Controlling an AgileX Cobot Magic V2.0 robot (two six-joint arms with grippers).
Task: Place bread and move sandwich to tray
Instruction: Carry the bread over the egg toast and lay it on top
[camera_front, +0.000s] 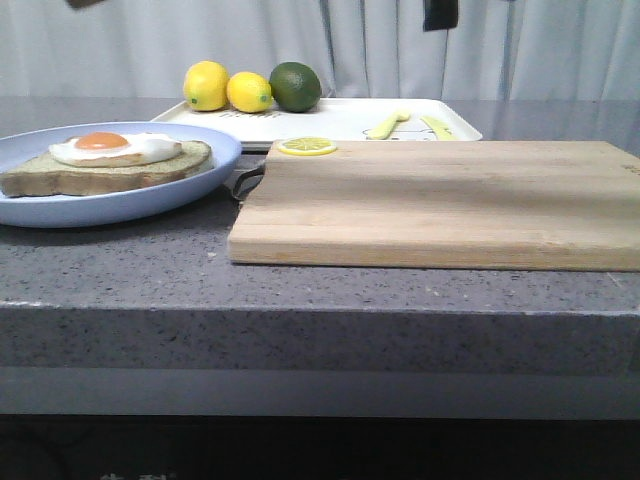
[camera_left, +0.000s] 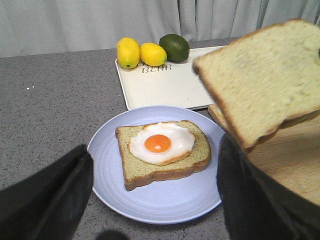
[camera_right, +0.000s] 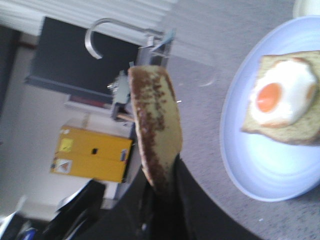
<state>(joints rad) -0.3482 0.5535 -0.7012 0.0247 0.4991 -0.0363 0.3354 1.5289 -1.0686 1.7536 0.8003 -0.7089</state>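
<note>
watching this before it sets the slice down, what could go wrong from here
The right gripper pinches the bread only by one edge, so it may tilt or slip on the way down. It could also land off-centre on the fried egg of the sandwich, near the blue plate rim.

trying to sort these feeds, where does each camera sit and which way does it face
Front: low at table edge, facing forward over cutting board, plate, tray; no gripper clearly visible.
Left wrist: above, looking down at sandwich; dark fingers show.
Right wrist: sideways, on held bread; right gripper shows.
Both wrists share sandwich and bread.
</note>
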